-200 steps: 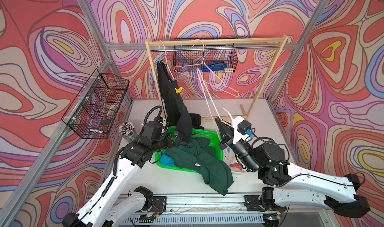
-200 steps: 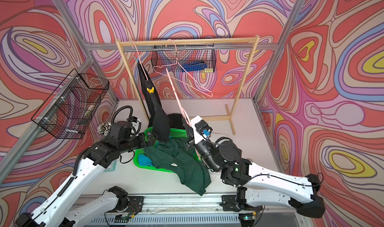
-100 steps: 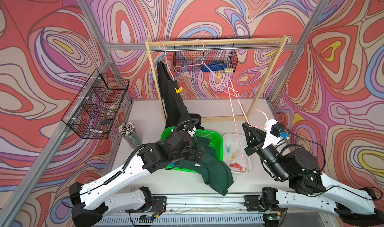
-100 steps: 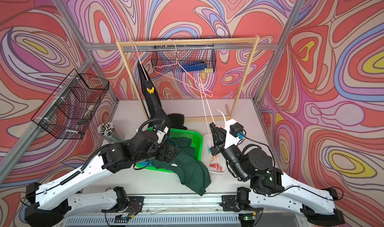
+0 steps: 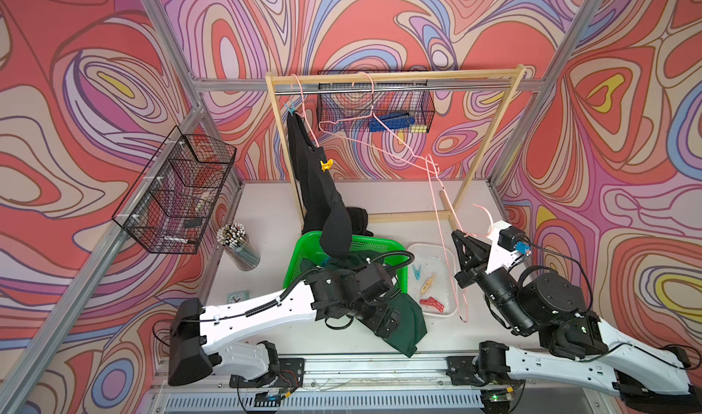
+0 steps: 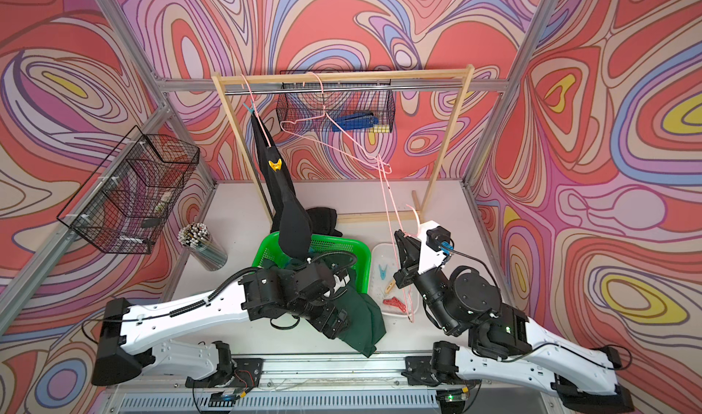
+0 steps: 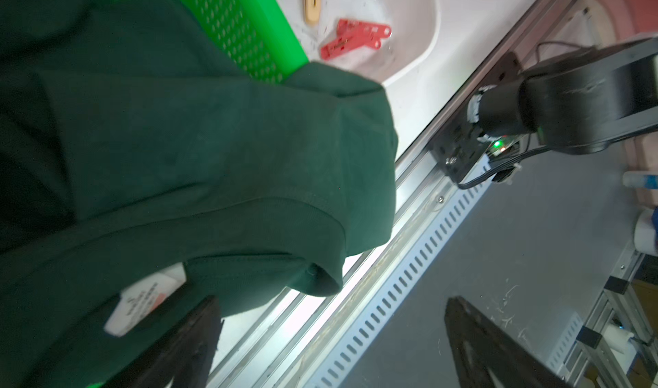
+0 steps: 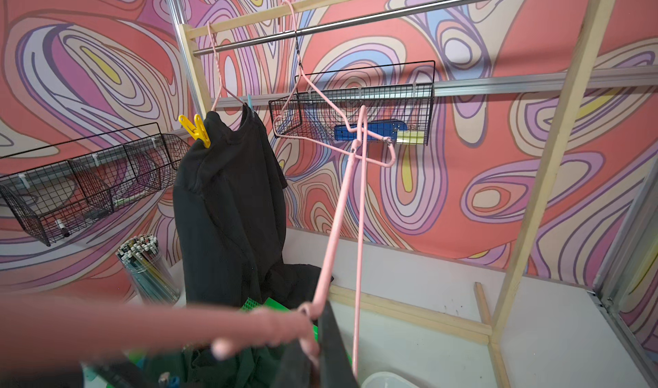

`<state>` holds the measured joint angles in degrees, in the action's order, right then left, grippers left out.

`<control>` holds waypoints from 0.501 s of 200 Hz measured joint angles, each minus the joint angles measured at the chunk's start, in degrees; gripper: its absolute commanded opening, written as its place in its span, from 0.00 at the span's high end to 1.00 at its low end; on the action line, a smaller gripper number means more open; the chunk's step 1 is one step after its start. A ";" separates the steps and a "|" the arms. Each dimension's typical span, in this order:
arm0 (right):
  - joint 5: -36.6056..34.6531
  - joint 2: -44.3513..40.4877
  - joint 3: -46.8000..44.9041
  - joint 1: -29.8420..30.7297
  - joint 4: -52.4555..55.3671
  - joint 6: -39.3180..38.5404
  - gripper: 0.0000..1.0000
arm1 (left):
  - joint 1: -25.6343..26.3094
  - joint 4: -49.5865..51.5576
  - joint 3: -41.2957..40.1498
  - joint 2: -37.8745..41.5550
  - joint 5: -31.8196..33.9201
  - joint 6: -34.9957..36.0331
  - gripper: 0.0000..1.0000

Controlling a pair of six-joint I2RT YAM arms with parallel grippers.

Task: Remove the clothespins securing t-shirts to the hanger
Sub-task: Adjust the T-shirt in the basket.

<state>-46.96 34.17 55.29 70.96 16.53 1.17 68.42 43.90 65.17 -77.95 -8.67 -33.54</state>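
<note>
**Left Gripper Wide and Empty, Right Gripper Clamped on a Pink Hanger**

Nearest the front edge, the left gripper [image 7: 332,301] was seen spread to its widest with nothing between its fingers. It was held just beside the limp dark green cloth t-shirt [image 5: 408,326], which was draped out of the bright green perforated plastic basket [image 5: 302,252] onto the table. Just beside the basket, clothespins of three colours were counted in the shallow white plastic tray [image 5: 433,254]. There was one light blue plastic clothespin [image 5: 417,272], one pale beige clothespin [image 5: 427,284] and the red plastic clothespins [image 5: 432,304], though whether one or two could not be told.

Beyond the tray, the right gripper [image 5: 457,236] was closed tight on a thin pink wire hanger [image 8: 335,226], one of three counted. Its far end met the corner of a second, bare pink hanger [image 8: 391,159].

Farther back, the third pink hanger [image 8: 216,70] was hung on the wood-framed rack's metal rail [image 5: 456,88]. The limp black cloth t-shirt [image 5: 317,195] was pinned to it by two more: a yellow plastic clothespin [image 5: 326,164] and a second light blue clothespin [image 5: 290,108]. Two t-shirts were plainly seen.

Compared with half a second earlier, the left gripper had been drawn from over the basket toward the front edge. The right gripper's hold on the hanger was unchanged.
</note>
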 measured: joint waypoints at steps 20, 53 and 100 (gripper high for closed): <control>0.00 0.00 0.00 0.00 0.46 0.07 1.00 | 0.61 -0.09 -0.13 -2.67 0.37 -0.13 0.00; 0.02 -0.09 0.00 0.00 1.07 0.44 1.00 | 0.92 0.17 1.68 -6.75 3.34 -0.17 0.02; 0.02 -0.81 0.00 0.00 1.18 1.09 1.00 | 0.92 0.81 5.66 -12.37 7.65 -1.33 0.25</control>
<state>-46.94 33.36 55.29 70.96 17.72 2.26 69.34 44.71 70.83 -90.32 -1.02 -34.87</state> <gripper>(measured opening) 0.061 0.836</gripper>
